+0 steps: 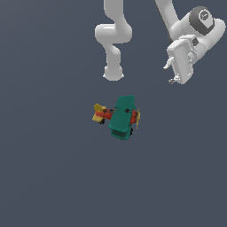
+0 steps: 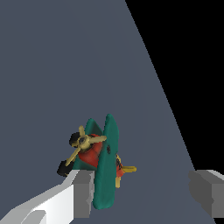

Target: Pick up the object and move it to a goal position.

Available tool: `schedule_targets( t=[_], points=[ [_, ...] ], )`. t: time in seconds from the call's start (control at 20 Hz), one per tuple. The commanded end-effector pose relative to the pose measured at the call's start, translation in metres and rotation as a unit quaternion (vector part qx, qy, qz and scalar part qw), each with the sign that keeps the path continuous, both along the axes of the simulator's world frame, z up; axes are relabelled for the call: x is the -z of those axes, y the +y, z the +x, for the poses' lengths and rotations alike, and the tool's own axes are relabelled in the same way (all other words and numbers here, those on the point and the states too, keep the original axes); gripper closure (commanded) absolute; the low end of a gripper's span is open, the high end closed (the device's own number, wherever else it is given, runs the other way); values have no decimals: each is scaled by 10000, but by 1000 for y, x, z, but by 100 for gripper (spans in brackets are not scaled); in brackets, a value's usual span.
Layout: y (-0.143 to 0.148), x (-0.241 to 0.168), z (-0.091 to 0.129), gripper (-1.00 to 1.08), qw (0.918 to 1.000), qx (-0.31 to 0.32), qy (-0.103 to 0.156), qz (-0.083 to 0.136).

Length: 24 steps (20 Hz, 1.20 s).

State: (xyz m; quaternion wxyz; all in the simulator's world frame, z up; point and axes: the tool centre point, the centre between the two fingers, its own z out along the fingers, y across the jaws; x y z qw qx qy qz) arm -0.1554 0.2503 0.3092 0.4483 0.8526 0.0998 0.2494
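Toy biplane [image 1: 120, 117]: shown resting on the grey floor [image 1: 53, 177] near the middle of the exterior view; broad teal-green wings, red body, yellow tail and yellow propeller are seen.
Orientation: in the exterior view, the tail is directed toward 9 o'clock and the propeller toward 3 o'clock.
Gripper [image 1: 170, 73]: seen at about 1 o'clock from the biplane in the exterior view, raised and well apart from it.
Pincer state: released; in the wrist view the two fingers [image 2: 81, 194] are held wide apart and nothing is grasped between them.
Wrist view: the biplane [image 2: 103, 168] is seen nose-on, with the propeller and a black wheel facing the camera; one finger overlaps the wing edge in the picture, but whether contact is made cannot be told from this view alone.
Arm [image 1: 113, 33]: white links are seen at 12 o'clock of the exterior view, with the base behind the biplane.
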Motion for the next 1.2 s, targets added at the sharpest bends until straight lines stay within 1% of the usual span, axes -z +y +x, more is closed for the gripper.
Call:
schedule_targets(
  t=[0.0,0.35,0.7,0.9,1.15],
  points=[
    [-6,17,2,-60,9998,63,22,-194],
    [-32,66,7,-60,9969,268,134,-722],
    [-67,113,9,-60,9908,495,280,-1226],
    [-85,134,8,-60,9870,604,355,-1446],
    [-103,152,7,-60,9830,707,428,-1642]
  ],
)
